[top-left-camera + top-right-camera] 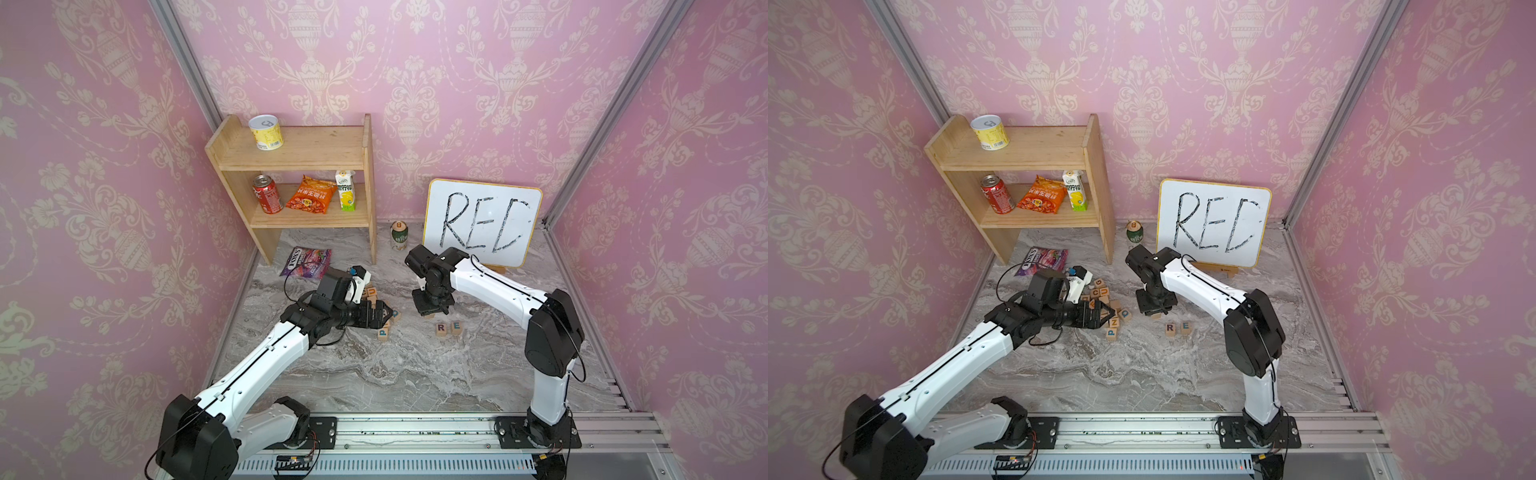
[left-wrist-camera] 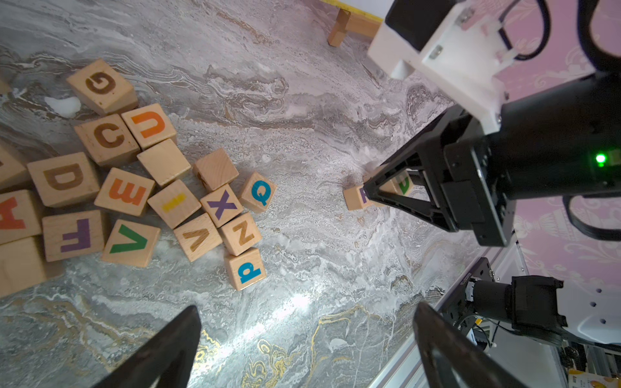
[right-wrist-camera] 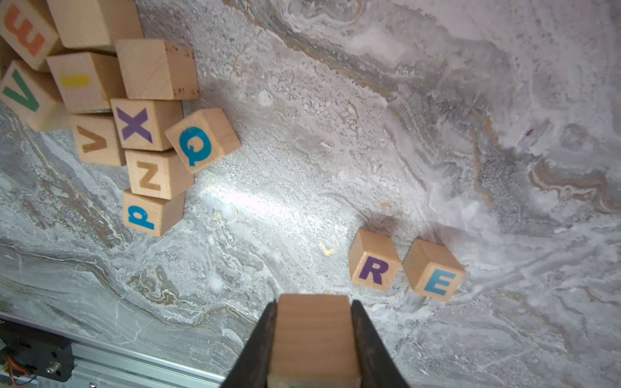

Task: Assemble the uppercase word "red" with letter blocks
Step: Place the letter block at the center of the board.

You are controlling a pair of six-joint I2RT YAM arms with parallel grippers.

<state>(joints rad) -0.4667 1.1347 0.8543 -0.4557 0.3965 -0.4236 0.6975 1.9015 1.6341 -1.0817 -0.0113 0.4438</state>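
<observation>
Marbled desk (image 3: 437,100): right end effector (image 3: 314,304), lower centre, clamps the D block (image 3: 314,346), probably light, stiff wood, on opposite flat faces; left end effector (image 2: 304,315) gapes empty.

White arm links (image 1: 266,357), black joint housings (image 1: 552,332), black cables (image 2: 591,232); black left tool (image 2: 305,319), green light (image 2: 600,158)

R block (image 1: 1170,329) just beside E block (image 1: 1185,327); whiteboard (image 1: 1214,224) behind

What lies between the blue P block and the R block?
Nothing: bare marble tabletop separates P block from R block, shown in the right wrist view.
</observation>
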